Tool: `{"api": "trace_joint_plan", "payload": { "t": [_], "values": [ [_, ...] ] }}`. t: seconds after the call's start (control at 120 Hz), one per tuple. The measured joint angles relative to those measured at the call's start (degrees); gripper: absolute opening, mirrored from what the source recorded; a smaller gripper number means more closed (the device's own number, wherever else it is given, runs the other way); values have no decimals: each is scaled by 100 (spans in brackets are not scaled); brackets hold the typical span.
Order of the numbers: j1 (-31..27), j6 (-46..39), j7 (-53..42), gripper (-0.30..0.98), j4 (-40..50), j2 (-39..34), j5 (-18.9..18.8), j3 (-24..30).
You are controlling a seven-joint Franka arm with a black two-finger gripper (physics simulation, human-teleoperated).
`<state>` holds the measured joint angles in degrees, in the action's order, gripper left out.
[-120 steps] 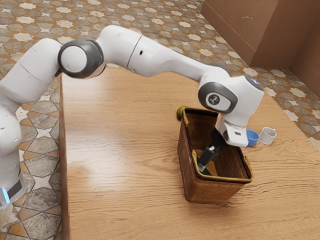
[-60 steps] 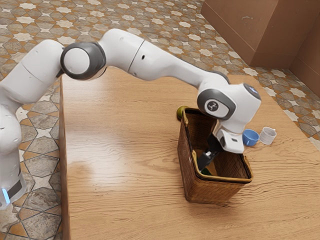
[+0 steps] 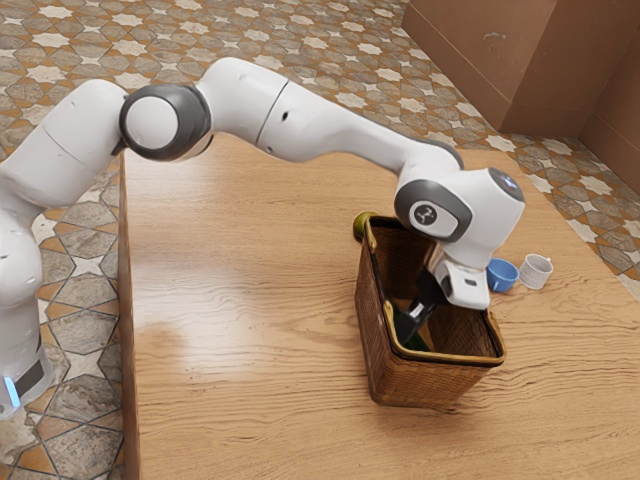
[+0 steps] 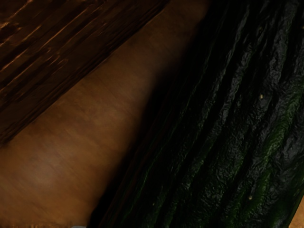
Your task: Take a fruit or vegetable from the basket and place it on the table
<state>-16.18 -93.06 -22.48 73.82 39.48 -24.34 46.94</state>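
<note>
No text, label, brand, number or sign can be read

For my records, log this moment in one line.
end effector: inside basket; green vegetable: in basket; grasp: unclear; blue cup: on table

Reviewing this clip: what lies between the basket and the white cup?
The blue cup. The exterior view shows it on the table between the basket and the white cup, close beside the latter.
</note>
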Motion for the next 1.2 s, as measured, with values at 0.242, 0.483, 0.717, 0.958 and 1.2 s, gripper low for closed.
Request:
{"api": "trace_joint_plan", "payload": {
  "t": [0.242,0.483,0.717,0.958,1.2],
  "values": [
    [50,347,160,31,-125,-98,-420,307],
    [37,1109,351,20,-385,-212,-951,781],
    [-36,1885,532,17,-674,-1002,-1634,1278],
    [-427,2101,766,15,-223,-3002,-193,-823],
    [-1822,1602,929,13,1750,-4891,1470,-1806]
  ]
}}
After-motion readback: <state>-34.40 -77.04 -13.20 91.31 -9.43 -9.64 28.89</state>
